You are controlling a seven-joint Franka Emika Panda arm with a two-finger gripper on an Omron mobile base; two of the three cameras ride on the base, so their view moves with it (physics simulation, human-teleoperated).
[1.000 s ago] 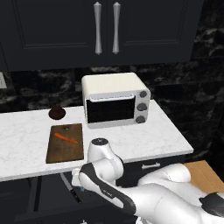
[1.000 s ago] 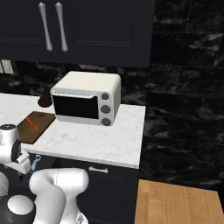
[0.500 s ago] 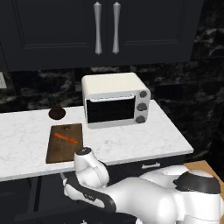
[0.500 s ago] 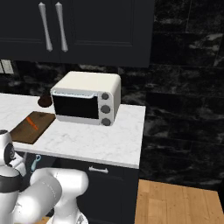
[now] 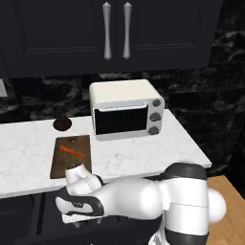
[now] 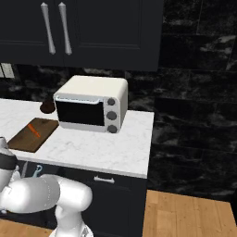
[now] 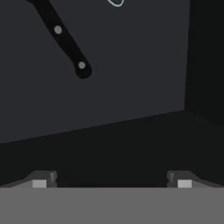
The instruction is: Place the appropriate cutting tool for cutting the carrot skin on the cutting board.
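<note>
On the left part of the white marble counter (image 5: pixel 28 158), near its front edge, lies the dark brown cutting board (image 5: pixel 71 160) with the small orange carrot (image 5: pixel 72 151) resting toward its back half; a dark brown rounded object (image 5: pixel 62 124) sits behind the board's back edge, and the white toaster oven (image 5: pixel 127 108) stands to the right, near the counter's back edge. The arm bends down below the counter's front edge into an open drawer (image 7: pixel 131 78). In the hand view the gripper (image 7: pixel 111 180) is spread wide with nothing between its tips. Ahead of it on the dark drawer floor lies the black riveted handle of the knife (image 7: pixel 63 38), and at the far edge, to the right of the knife, shows a pale looped outline that seems to be the head of the peeler (image 7: pixel 116 2); the right base view shows a light-blue piece (image 6: pixel 38 171) low beside the arm, likely the same tool. The step in hand seems to be reaching for the peeler: the hand should pass to the right of the knife handle and centre over the blue tool before pinching. The drawer's right wall narrows that side, but the floor between knife and wall lies bare apart from the peeler.
</note>
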